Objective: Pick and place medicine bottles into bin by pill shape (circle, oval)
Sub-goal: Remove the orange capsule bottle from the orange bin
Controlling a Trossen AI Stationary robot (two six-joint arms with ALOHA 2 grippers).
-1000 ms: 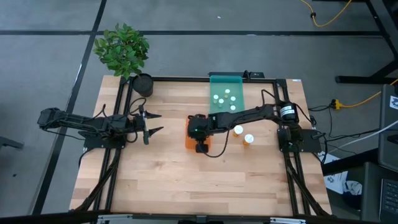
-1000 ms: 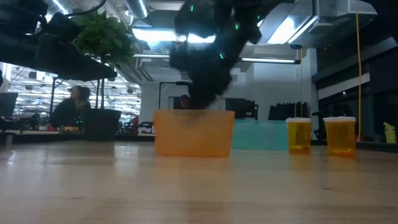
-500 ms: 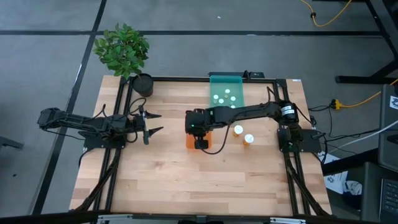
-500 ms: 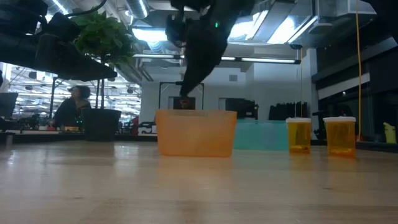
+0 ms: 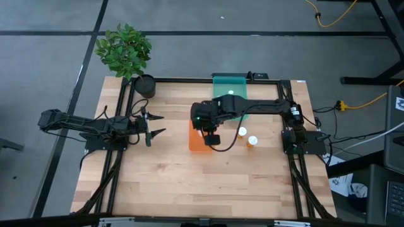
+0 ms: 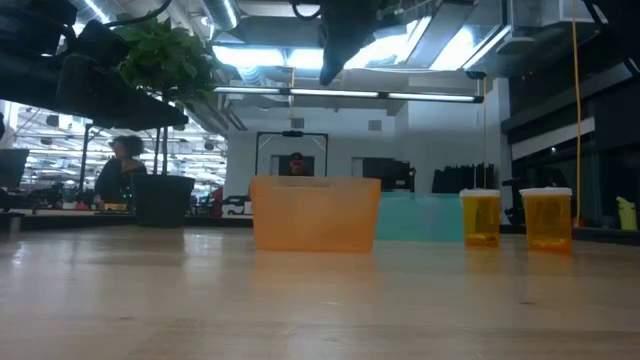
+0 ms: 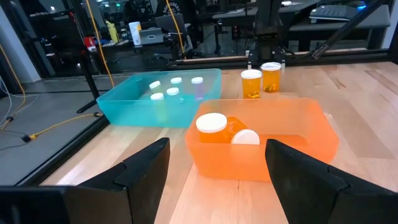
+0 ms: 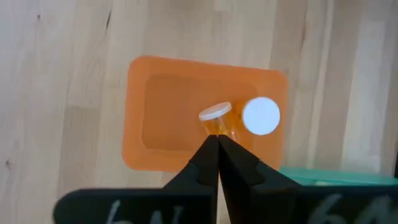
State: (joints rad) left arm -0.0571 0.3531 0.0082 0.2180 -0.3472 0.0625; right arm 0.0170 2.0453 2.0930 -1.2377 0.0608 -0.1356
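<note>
An orange bin (image 5: 196, 142) stands mid-table and holds two white-capped amber medicine bottles, one on its side (image 8: 216, 116) and one upright (image 8: 261, 116). A teal bin (image 5: 230, 94) behind it holds several small white-capped bottles. Two more amber bottles (image 5: 242, 132) (image 5: 252, 141) stand on the table right of the orange bin. My right gripper (image 8: 217, 152) is shut and empty, high above the orange bin (image 5: 208, 129). My left gripper (image 5: 161, 124) is open and empty at the table's left, pointing toward the bins (image 7: 217, 180).
A potted plant (image 5: 126, 53) stands at the table's far left corner. Bare wood lies in front of the bins toward the near edge. In the low view the two loose bottles (image 6: 480, 218) (image 6: 547, 218) stand right of the orange bin (image 6: 315, 213). A person (image 6: 120, 170) sits in the room behind.
My right gripper has risen from down at the orange bin to well above it, and has gone a little toward the table's right and far edges. The bins and the two loose bottles have stayed in place.
</note>
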